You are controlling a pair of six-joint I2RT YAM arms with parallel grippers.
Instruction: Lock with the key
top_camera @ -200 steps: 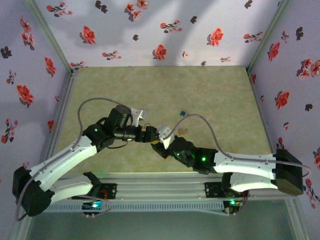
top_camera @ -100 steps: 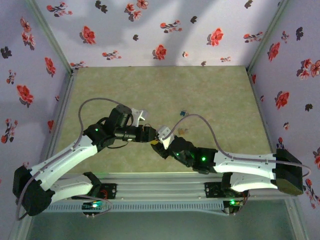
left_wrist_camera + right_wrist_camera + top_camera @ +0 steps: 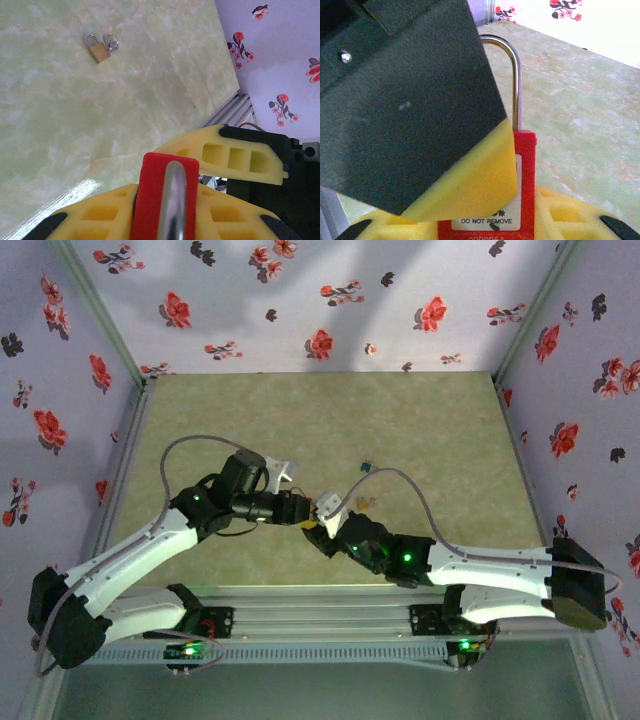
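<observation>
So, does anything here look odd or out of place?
Only slightly: a small brass padlock with keys beside it lies by itself on the table, apart from the red padlock between the yellow fingers. Nothing looks spilled or broken.

Top external camera looks steeply down from above the near edge of the pale green marbled worktop (image 3: 420, 430); both wrist cameras sit tight against the red plastic padlock with a steel shackle (image 3: 527, 170), their shared subject; the left one looks over its top.

My left tool (image 3: 300, 512) has closed in around the red padlock (image 3: 164, 200), gripping it, I think, and nudged slightly closer.
</observation>
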